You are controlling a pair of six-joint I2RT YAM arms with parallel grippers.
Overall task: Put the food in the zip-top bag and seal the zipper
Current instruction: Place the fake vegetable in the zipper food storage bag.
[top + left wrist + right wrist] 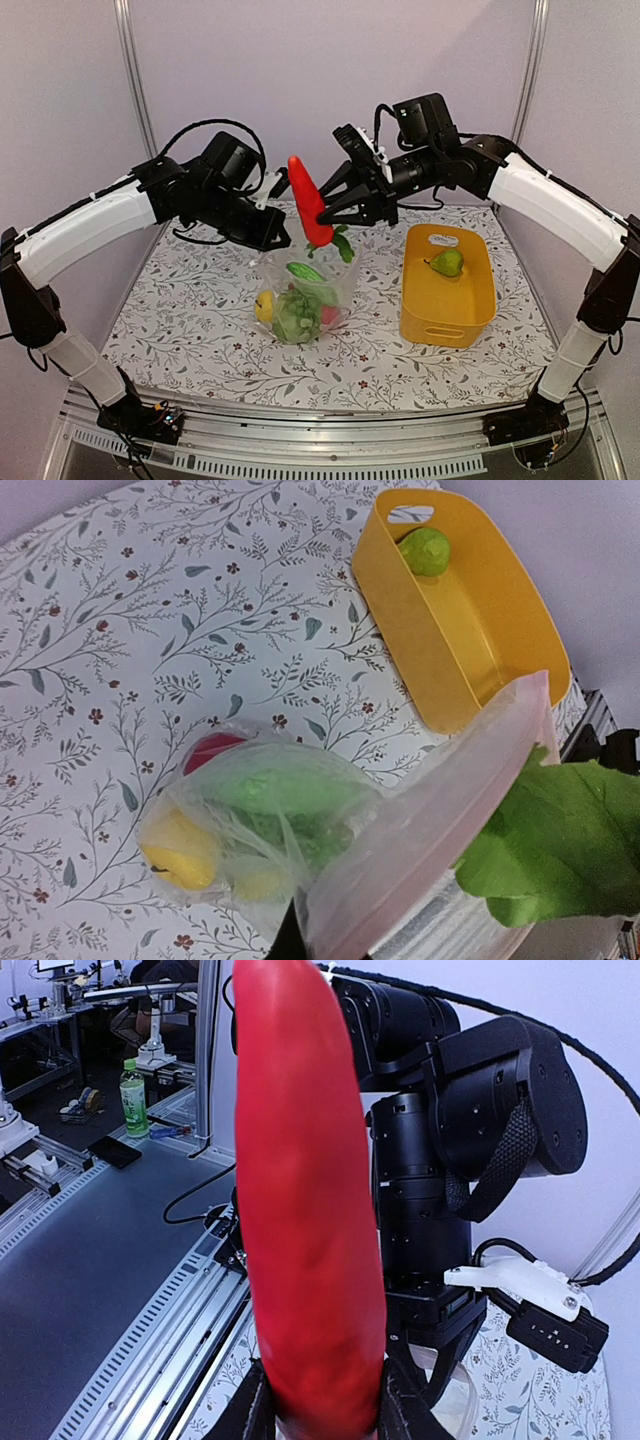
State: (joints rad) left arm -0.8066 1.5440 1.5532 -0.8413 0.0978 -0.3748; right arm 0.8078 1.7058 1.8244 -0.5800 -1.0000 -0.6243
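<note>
- Currently logged, right gripper (330, 214): jaws clamped near the leafy end of the long red-orange plastic carrot (307, 196). It stands nearly upright, tip up, above the bag, and fills my right wrist view.
- Left gripper (274, 238): jaws appear closed on the mouth edge of the clear crinkly plastic zip-top bag (306, 290), holding that edge up. The pinch is hidden from its own wrist camera, so I go by the overhead view.
- Bag contents: a yellow round plastic piece (180, 852), green pieces and a red round piece (210, 748). The bag's bottom rests on the floral-patterned desk (190, 310).
- Thin press-seal zipper strip (440, 795): runs along the raised edge, unsealed. The carrot's green leaves (560, 840) sit just beside it; I cannot tell whether they are inside or outside the mouth.
- Green plastic pear (447, 263): in the yellow plastic basket (450, 315), not yet bagged.
- Step in hand, by my judgement: getting the carrot in.
  - I would lower it straight, leaves first, centred in the mouth.
  - The left hold should be taut so the film does not fold across the opening.
  - I would release only once most of its length is below the rim. It is long and could tip out or drag the thin bag over.
</note>
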